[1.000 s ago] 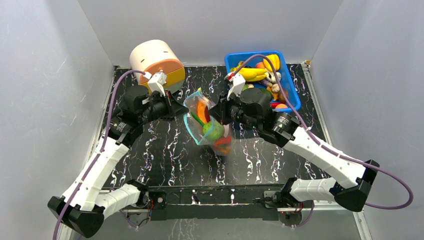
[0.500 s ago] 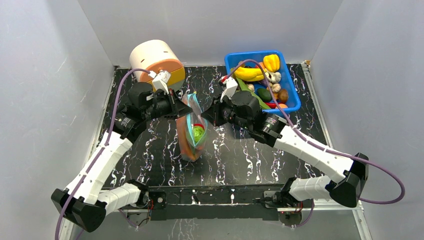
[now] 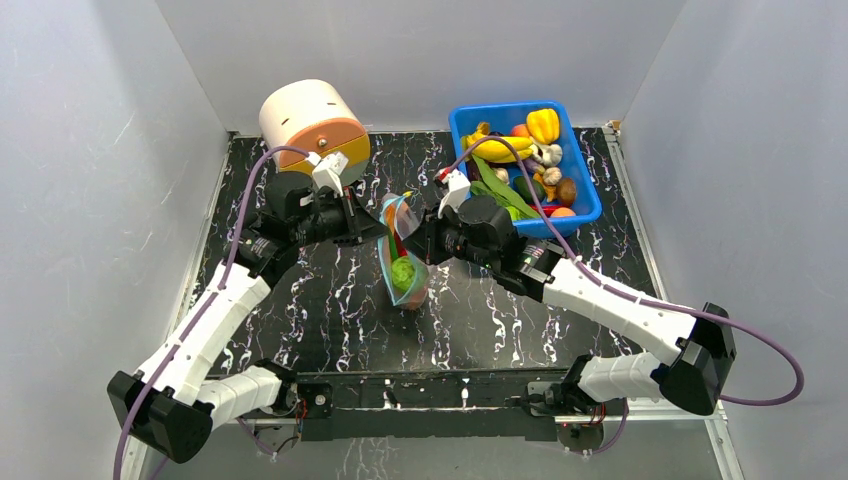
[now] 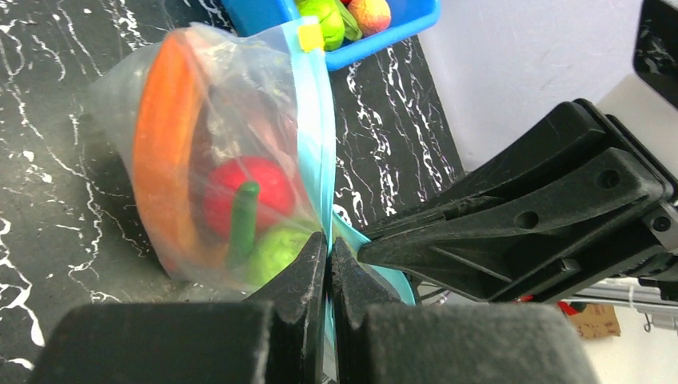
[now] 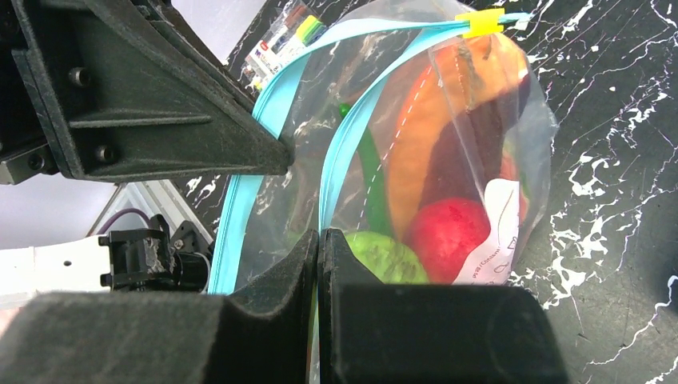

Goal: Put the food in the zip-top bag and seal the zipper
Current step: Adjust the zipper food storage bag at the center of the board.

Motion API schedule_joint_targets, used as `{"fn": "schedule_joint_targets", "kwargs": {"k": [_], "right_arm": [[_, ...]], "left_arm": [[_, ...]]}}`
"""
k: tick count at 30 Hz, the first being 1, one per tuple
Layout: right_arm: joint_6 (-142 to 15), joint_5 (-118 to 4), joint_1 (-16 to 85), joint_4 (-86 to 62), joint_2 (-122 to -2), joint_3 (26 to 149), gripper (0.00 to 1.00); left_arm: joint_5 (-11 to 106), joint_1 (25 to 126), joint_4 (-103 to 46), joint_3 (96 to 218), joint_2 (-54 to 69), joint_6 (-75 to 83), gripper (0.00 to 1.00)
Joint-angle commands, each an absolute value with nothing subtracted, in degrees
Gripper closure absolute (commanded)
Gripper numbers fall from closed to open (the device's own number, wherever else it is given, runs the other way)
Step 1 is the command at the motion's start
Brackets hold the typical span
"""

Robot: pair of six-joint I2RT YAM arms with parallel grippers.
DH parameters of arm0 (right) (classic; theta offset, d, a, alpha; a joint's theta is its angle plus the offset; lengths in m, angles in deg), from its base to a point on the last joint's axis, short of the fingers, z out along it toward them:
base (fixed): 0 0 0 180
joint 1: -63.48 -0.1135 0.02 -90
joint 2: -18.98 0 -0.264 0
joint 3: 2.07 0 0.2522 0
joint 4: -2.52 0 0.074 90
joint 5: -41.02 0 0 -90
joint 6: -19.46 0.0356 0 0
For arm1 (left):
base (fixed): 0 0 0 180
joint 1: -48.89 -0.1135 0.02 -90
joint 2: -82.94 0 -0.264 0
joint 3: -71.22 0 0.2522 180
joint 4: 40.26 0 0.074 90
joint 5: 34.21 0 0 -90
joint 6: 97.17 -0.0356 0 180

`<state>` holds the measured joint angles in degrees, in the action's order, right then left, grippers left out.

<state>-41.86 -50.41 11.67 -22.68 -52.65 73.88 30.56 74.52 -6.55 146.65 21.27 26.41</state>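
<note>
We see the bag (image 3: 404,262) near the middle of the table (image 3: 300,300), held up between the two arms with its mouth uppermost. Its lower end reaches down to the table, though we cannot tell whether it rests there. The left gripper (image 3: 376,229) meets the bag's upper edge from 9 o'clock and the right gripper (image 3: 417,236) from 3 o'clock, so the bag hangs squarely between them. In the left wrist view the left gripper (image 4: 328,244) is closed, with one lip of the teal zipper (image 4: 315,136) pinched between its fingertips and the bag (image 4: 216,104) spreading away toward 11 o'clock. In the right wrist view the right gripper (image 5: 318,240) is likewise closed on the other lip of the zipper (image 5: 349,148), with the bag (image 5: 528,120) bulging off toward 1 o'clock. The two teal lips stand apart along most of their length and join only at the yellow slider (image 5: 482,22) at the far end, so the mouth is unsealed. Through the clear plastic we make out a red fruit (image 5: 448,236), a green piece (image 5: 382,260) and a long orange piece (image 5: 420,136), with a white label (image 5: 500,228) on the bag's side. More toy food (image 3: 510,150) lies in the blue bin (image 3: 592,200) at 1 o'clock from the bag, and a round white and orange container (image 3: 312,118) stands at 11 o'clock.
</note>
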Motion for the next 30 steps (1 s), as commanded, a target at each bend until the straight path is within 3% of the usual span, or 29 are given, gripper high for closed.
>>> {"fn": "schedule_joint_targets", "kwargs": {"k": [1,18,25,30], "right_arm": [[-42.2,-50.2,11.4,-16.3,-51.6,74.0,1.00],[-48.6,-46.3,11.4,-21.1,-51.5,75.6,1.00],[-54.8,-39.3,11.4,-26.7,-51.5,79.5,0.71],[-57.9,-36.7,11.5,-30.0,-51.7,82.9,0.60]], "left_arm": [[23.5,74.7,-11.2,146.1,22.4,27.9,1.00],[22.6,74.6,-13.4,143.5,24.3,29.3,1.00],[25.2,74.6,-10.8,143.7,24.9,26.7,1.00],[26.5,74.6,-10.3,143.9,25.4,25.3,1.00]]}}
